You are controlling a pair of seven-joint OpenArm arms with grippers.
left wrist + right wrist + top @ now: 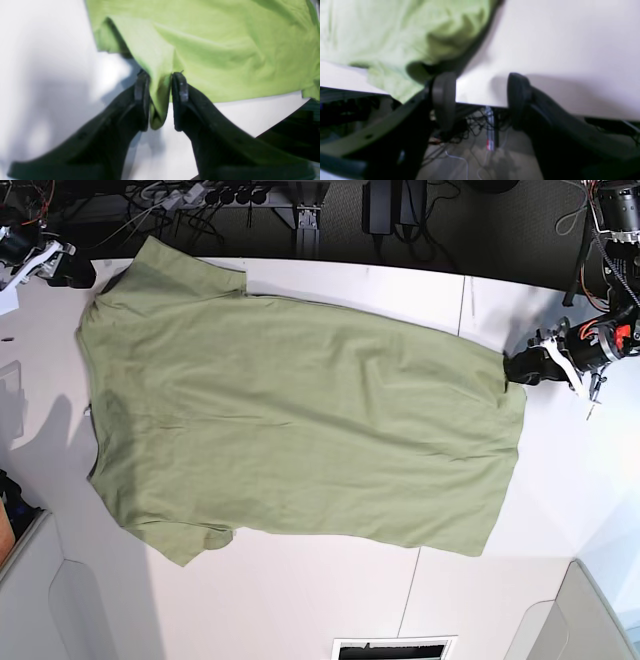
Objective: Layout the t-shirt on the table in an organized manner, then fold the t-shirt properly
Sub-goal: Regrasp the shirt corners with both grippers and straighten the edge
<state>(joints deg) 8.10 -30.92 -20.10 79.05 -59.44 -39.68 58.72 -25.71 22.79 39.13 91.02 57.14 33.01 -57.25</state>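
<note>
Two risks I see, larger first. T-shirt [290, 430] spread nearly flat across worktop [330, 590], far sleeve near worktop's back edge. Risk one: left hand [160, 100], raised at hem corner, jaws narrowly parted, cloth fold between pads; lifting may drag hem, rumple layout. Risk two: right hand [481, 100], at sleeve end beyond worktop edge, jaws wide, empty; sleeve may slide off.
</note>
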